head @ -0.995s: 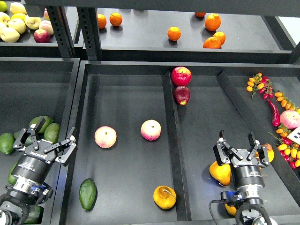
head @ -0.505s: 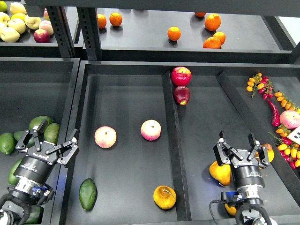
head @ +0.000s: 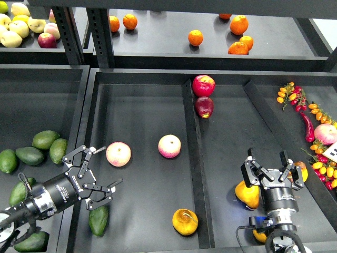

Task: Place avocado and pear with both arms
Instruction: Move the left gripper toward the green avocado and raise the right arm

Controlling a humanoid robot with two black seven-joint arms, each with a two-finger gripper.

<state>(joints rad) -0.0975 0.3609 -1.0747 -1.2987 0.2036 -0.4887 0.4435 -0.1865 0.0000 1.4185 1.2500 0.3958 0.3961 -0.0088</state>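
Observation:
The avocado [head: 98, 220] is dark green and lies at the front left of the middle tray [head: 147, 100]. My left gripper's lower finger covers its top end. My left gripper [head: 109, 167] is open and empty. It points right, over the tray's left edge, just above the avocado. The pear [head: 185, 221], golden yellow-orange with a brown patch, lies at the tray's front, beside the divider [head: 191, 153]. My right gripper [head: 267, 159] is open and empty. It stands in the right compartment, about a hand's width right of the pear, across the divider.
Two pink-yellow fruits [head: 118, 154] [head: 169, 146] lie mid-tray. Two red apples [head: 204, 85] sit at the divider's far end. Several avocados [head: 45, 139] fill the left bin. Yellow-orange fruits [head: 247, 194] flank my right gripper. Oranges [head: 195, 37] sit on the shelf; peppers and small tomatoes [head: 316, 142] lie right.
My left gripper has swung from over the left bin's avocados to the right, turned sideways, and now reaches over the tray edge above the avocado. The right arm has not moved.

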